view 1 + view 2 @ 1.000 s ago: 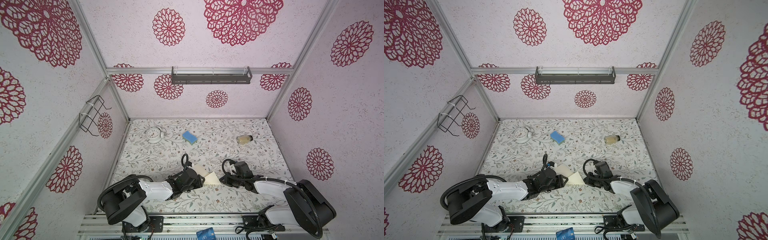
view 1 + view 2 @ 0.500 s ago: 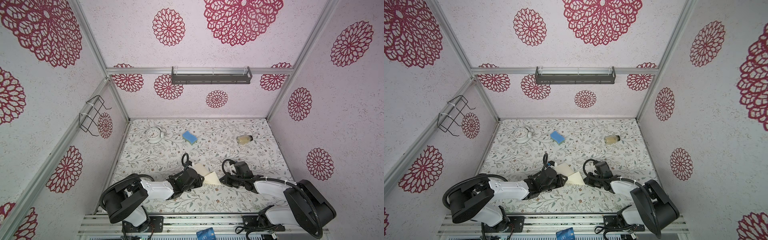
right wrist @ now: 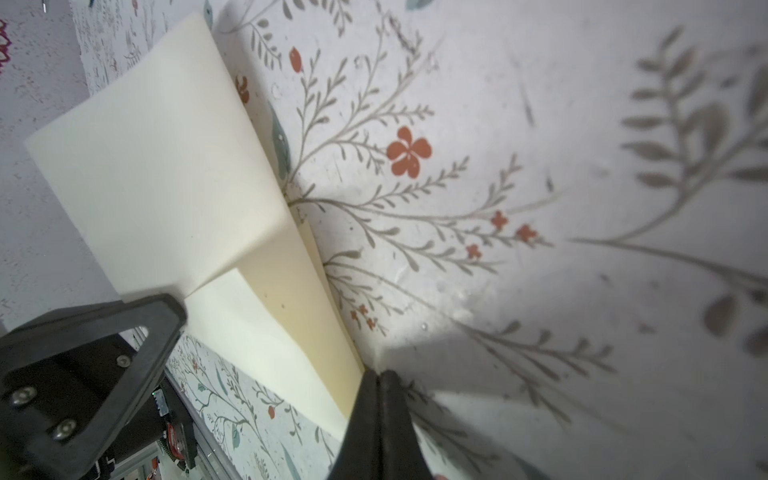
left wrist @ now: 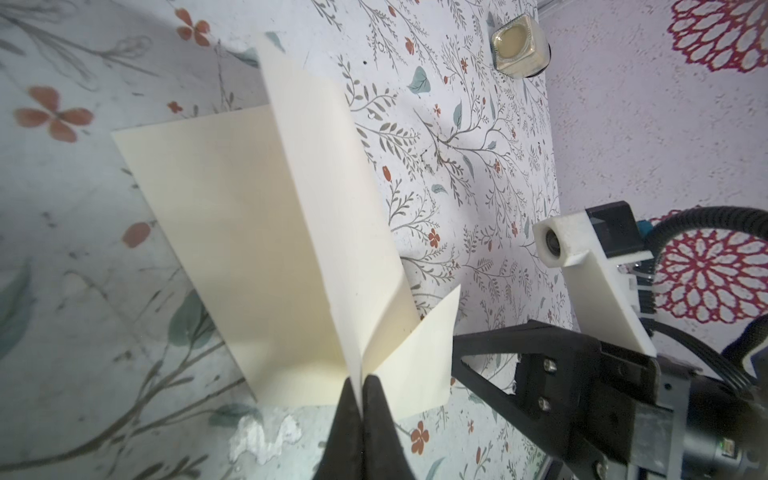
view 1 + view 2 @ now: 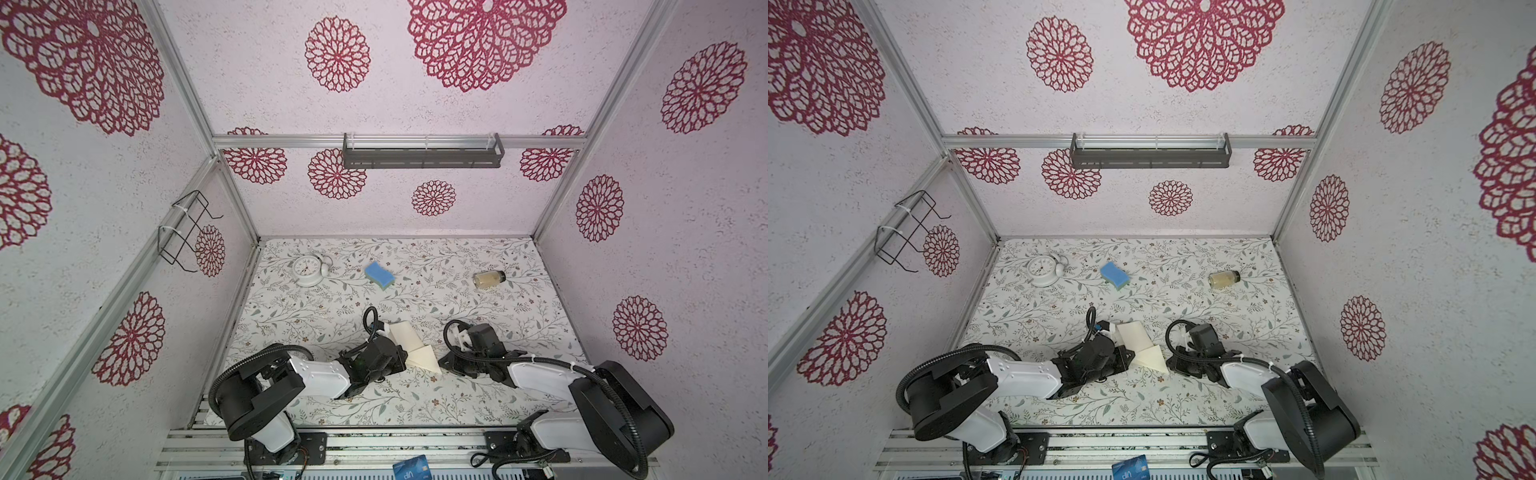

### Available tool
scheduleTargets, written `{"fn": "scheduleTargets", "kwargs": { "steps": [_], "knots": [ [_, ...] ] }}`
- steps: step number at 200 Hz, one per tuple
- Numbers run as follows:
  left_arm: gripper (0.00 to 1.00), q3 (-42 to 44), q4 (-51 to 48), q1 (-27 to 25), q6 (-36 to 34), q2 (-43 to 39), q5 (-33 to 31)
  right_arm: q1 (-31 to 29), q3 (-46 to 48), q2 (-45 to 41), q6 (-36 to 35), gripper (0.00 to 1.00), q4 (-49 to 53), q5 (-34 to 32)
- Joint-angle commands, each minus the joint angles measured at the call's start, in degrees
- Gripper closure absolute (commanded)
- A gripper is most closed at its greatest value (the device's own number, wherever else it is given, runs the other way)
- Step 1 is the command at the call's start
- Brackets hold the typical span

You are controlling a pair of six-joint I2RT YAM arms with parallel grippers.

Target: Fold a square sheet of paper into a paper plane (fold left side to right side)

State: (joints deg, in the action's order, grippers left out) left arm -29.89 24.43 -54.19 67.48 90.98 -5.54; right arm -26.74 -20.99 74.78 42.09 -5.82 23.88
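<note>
Left wrist view: the floral surface (image 4: 457, 124) fills much of the frame. The square sheet of paper (image 4: 232, 232) lies near its front middle, between the two arms — part flat, part standing up as a ridge, with a small flap splayed beside it. The left gripper (image 4: 359, 384) is pinched together on the near end of that raised ridge. In the right wrist view the right gripper (image 3: 379, 376) is closed too, its tip set at the sheet's near corner on the surface; whether any paper lies between its jaws I cannot tell. The step in hand looks like carrying the left side over to the right. Done well, the raised layer travels in a low arc with the corner pinned, edges matched before flattening — a thin sheet buckles if dragged.
</note>
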Motion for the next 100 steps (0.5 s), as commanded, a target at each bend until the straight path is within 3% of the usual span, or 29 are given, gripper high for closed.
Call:
{"fn": "scheduleTargets", "kwargs": {
  "steps": [1,13,32,41,100],
  "knots": [
    [1.0,0.0,-1.8,0.0,1.4,-2.3,-1.4,-0.7,-2.3,-5.3,-2.9,1.0,9.2,-3.3],
    [1.0,0.0,-3.5,0.0,2.3,-3.4,-1.4,-1.9,-3.6,-8.5,-5.4,0.99,13.1,-5.7],
    [1.0,-0.6,-7.0,0.0,3.8,-4.8,-1.0,-4.3,-5.1,-12.4,-8.7,0.78,16.6,-8.3],
    [1.0,-1.1,-8.9,0.1,4.2,-5.3,-0.7,-5.6,-6.1,-13.3,-10.0,0.73,17.8,-9.4],
    [1.0,-3.4,-14.6,1.0,6.1,-6.0,2.1,-15.8,-12.3,-8.7,-16.7,0.61,18.6,-15.7]
  ]
}}
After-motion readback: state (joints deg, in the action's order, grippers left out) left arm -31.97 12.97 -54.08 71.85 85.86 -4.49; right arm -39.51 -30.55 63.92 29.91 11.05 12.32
